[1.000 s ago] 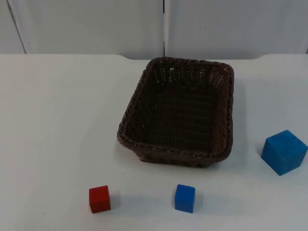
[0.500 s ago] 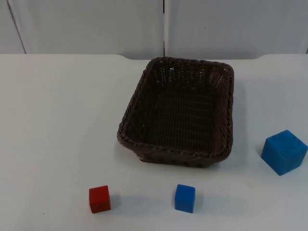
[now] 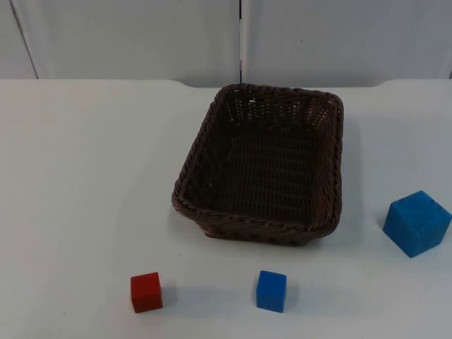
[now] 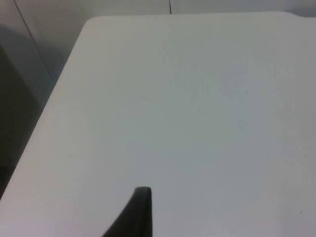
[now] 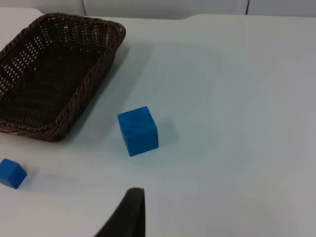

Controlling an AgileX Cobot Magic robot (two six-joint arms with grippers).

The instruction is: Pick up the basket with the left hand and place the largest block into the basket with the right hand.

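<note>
Both my grippers are open: from each wrist camera I see one black fingertip, the left gripper (image 4: 140, 212) over bare white table (image 3: 85, 176), the right gripper (image 5: 131, 212) above the table near the large blue block (image 5: 138, 131). Using the brown wicker basket (image 3: 263, 215) as my landmark, that large blue block (image 3: 417, 222) sits well off its right side, untouched. A small blue block (image 3: 271, 291) and a small red block (image 3: 146, 292) rest in front of the basket.
</note>
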